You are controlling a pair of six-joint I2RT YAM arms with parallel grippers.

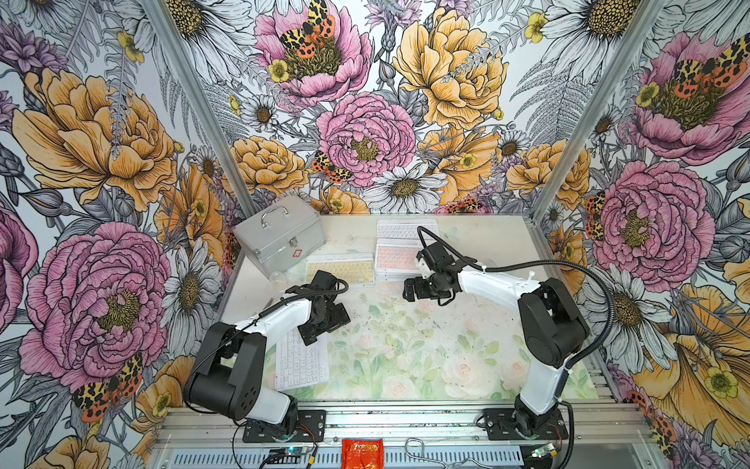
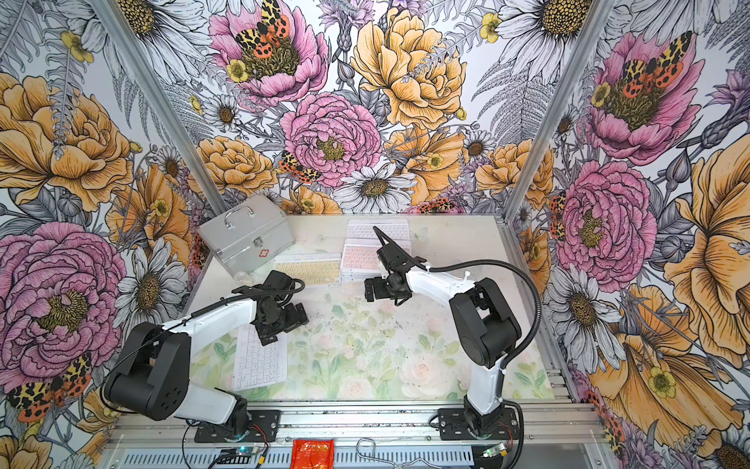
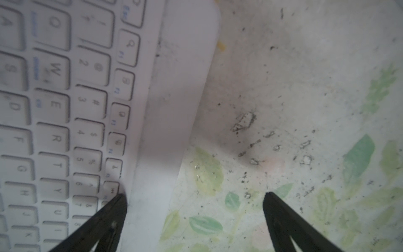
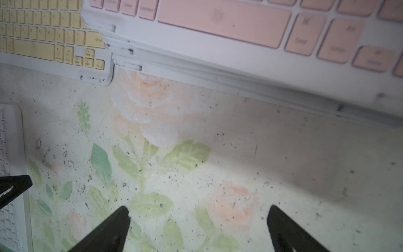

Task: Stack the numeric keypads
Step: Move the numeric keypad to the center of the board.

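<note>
A white numeric keypad (image 1: 300,361) (image 2: 259,365) lies on the mat at the front left. My left gripper (image 1: 324,325) (image 2: 284,320) hangs open over its far end. In the left wrist view one fingertip (image 3: 118,203) sits at the edge of this keypad (image 3: 65,109) and the other is over bare mat. Nothing is between the fingers of this gripper (image 3: 194,195). A yellow keypad (image 1: 340,270) (image 4: 50,41) lies beside a pink-topped stack of keypads (image 1: 395,258) (image 4: 239,28). Another white keypad (image 1: 399,228) lies behind it. My right gripper (image 1: 410,290) (image 4: 198,207) is open and empty, just in front of the stack.
A silver metal case (image 1: 280,235) with a handle stands at the back left, close to the yellow keypad. A small clear object (image 1: 280,278) lies by its front corner. A red packet (image 1: 362,452) and a wire hook (image 1: 418,446) lie on the front rail. The floral mat (image 1: 426,345) is speckled with dirt.
</note>
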